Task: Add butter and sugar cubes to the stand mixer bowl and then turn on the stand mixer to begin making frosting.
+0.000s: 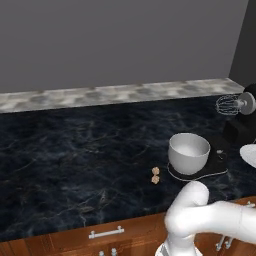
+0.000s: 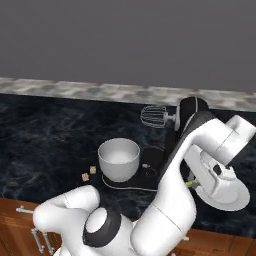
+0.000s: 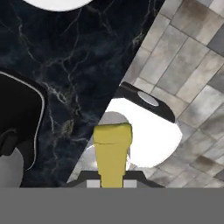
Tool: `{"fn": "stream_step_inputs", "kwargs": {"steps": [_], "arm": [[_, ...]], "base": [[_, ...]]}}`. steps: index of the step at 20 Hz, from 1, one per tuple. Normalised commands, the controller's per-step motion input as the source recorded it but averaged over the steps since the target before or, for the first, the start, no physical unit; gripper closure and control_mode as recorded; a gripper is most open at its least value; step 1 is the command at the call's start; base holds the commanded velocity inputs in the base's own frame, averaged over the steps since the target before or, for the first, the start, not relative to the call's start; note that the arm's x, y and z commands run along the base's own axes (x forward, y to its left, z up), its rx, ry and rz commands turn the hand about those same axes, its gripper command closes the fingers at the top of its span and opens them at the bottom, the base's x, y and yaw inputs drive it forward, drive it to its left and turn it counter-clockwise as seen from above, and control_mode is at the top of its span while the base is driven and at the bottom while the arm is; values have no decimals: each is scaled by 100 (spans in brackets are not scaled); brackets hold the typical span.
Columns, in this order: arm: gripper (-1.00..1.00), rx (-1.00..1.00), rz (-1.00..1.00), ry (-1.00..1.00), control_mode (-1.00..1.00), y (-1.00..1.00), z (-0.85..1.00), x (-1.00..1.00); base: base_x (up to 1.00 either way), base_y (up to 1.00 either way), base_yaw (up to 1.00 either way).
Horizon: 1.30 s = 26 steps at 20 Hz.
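Our end effector point(image 2: 194, 181) is closed on a yellow stick of butter point(image 3: 112, 148), which stands up between the two fingers and is held only by its lower end. That is our first worry. With so little of the stick in the grip, we judge that a quick swing or a tilt of the wrist could let it pivot or slide out.

The hand view shows the front edge of the dark marble bench point(image 1: 75, 145) running right under the end effector, with floor tiles on one side of it. If the butter drops here, it may well land on the floor instead of the bench.

The bowl point(image 2: 118, 159) sits to the left of the end effector on the base of the black mixer point(image 2: 187, 117). The mixer's column stands between the two. A straight sideways move could therefore hit the column or the base and might shift the bowl. We would lift first and go over it.

The whisk point(image 2: 153, 116) sticks out above and behind the bowl, on the near side towards the end effector. Coming in too high or too far back risks catching the butter on its wires. Letting go early would drop the butter on the base, short of the rim.

The two sugar cubes point(image 1: 155, 175) lie on the bench just beyond the bowl, on the side away from the end effector. They are small and sit close together, so a careless pass or a clumsy pinch could scatter them.
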Motion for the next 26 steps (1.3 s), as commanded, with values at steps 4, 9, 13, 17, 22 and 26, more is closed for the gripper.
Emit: {"fn": "stream_step_inputs", "kwargs": {"steps": [4, 9, 13, 17, 22, 26], "arm": [[100, -32, 0, -30, -100, 96, 49, -71], [100, -28, 0, -18, -100, 94, 50, -24], [100, -19, 0, 0, -100, 81, 47, 21], [100, -13, 0, 9, -100, 69, 30, 58], [100, -10, 0, 15, -100, 61, 15, 65], [100, -11, 0, 14, -100, 57, 2, 61]], "base": [[0, 0, 0], [0, 0, 0], [0, 0, 0], [0, 0, 0], [0, 0, 0], [0, 0, 0]]}}
